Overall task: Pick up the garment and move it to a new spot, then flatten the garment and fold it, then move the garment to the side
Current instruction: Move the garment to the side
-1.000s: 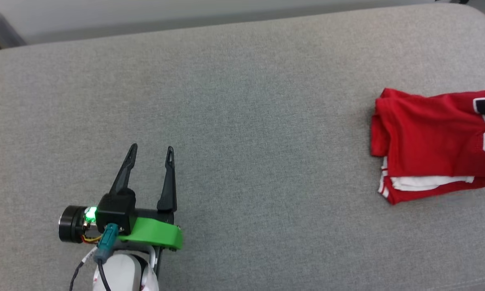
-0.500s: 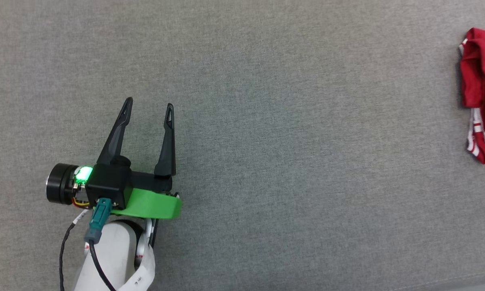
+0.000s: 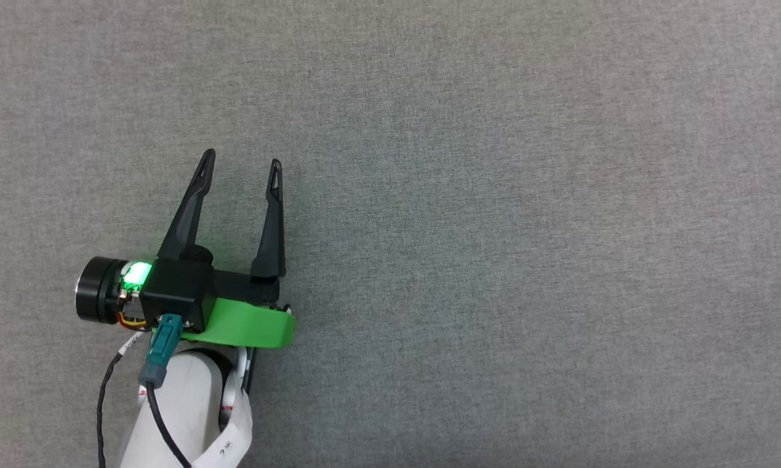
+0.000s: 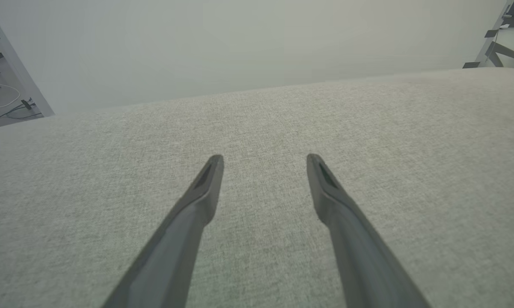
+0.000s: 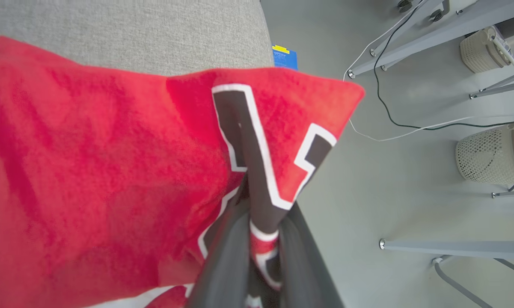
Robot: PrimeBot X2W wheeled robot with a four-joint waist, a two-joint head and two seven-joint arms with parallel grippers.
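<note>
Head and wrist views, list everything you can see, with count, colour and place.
cushioned surface: one, grey, across the head view
garment: one, red with black-and-white print, near the surface's edge
mesh baskets: two, pale, on the floor
cables: at least two, white and dark, on the floor
small item: one, blue and yellow, floor beside the surface
left pincer: one, dark, open above the surface, empty
right pincer: one, dark, shut on the garment

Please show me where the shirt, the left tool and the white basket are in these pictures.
shirt (image 5: pixel 111 149): right wrist view, on the plain red cloth left of the black print.
left tool (image 3: pixel 242 158): head view, midway between its two fingertips.
basket (image 5: pixel 483 156): right wrist view, on its mesh wall.
</note>
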